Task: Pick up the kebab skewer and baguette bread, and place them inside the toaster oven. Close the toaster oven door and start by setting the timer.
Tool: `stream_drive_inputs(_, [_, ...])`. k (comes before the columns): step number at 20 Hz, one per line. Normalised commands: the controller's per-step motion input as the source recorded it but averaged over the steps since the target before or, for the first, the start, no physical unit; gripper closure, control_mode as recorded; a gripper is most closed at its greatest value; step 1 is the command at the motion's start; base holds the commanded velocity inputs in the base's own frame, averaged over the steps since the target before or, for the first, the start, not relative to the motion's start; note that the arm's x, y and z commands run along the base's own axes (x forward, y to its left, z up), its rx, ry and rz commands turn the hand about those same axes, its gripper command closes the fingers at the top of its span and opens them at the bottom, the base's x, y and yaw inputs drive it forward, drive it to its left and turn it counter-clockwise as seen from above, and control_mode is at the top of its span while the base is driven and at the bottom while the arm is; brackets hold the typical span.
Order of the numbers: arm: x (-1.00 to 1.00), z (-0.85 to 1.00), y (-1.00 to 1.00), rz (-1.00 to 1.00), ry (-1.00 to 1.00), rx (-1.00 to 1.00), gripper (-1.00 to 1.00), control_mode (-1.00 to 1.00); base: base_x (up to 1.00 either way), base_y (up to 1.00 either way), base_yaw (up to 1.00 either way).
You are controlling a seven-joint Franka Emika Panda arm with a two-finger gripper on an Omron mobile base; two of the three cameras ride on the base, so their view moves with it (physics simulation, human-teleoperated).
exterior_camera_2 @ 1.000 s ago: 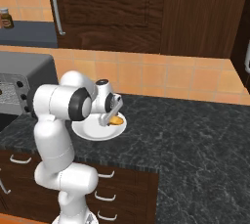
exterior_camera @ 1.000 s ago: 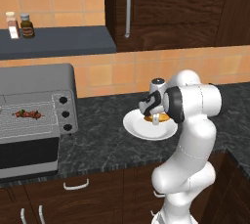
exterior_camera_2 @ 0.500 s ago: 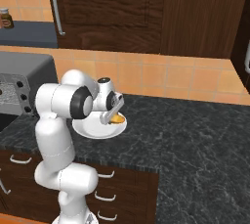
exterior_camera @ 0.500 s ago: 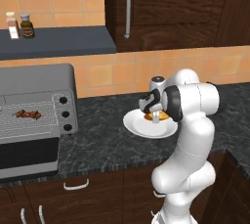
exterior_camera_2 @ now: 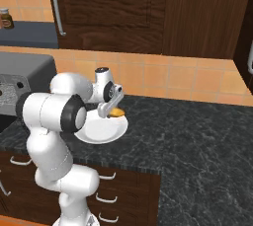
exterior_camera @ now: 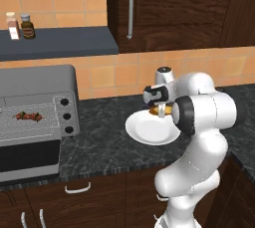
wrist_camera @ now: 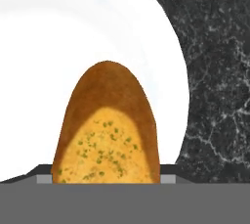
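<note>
On the worktop (exterior_camera: 104, 137): plate (exterior_camera: 149, 131) is sitting.
Claw (exterior_camera_2: 112, 110): clenching the bread (wrist_camera: 106, 130) over the plate's rim.
Skewer (exterior_camera: 28, 116): lying on the oven (exterior_camera: 37, 80) rack, door (exterior_camera: 27, 165) hanging open.

A white plate (exterior_camera: 149, 131) rests on the dark speckled worktop (exterior_camera: 104, 142) directly beneath the gripper. Two small bottles (exterior_camera: 20, 26) stand on a shelf (exterior_camera: 60, 43) well above and left of it.

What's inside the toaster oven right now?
The kebab skewer lies on the wire rack inside the toaster oven, whose door hangs open. The baguette bread is not in there; it is held in the claw just above the white plate. The oven's back is too dim to make out.
</note>
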Motion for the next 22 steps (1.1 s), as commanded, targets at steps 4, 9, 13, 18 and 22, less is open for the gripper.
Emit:
stream_drive_inputs(4, [-0.95, 0.78, -0.07, 0.0, -0.08, 0.0, 1.0, -1.0, 0.0, 0.0, 0.0])
stream_drive_inputs(9, [-1.0, 0.63, 0.23, 0.0, -0.12, 0.0, 1.0, -1.0, 0.0, 0.0, 0.0])
stream_drive_inputs(13, [-0.63, 0.9, 0.79, 0.0, -0.12, 0.0, 1.0, -1.0, 0.0, 0.0, 0.0])
stream_drive_inputs(18, [-0.29, 0.8, 0.94, 0.04, -0.15, 0.0, 1.0, -1.0, 0.0, 0.0, 0.0])
stream_drive_inputs(22, [-0.23, 0.66, 1.0, 0.1, -0.12, 0.0, 1.0, -1.0, 0.0, 0.0, 0.0])
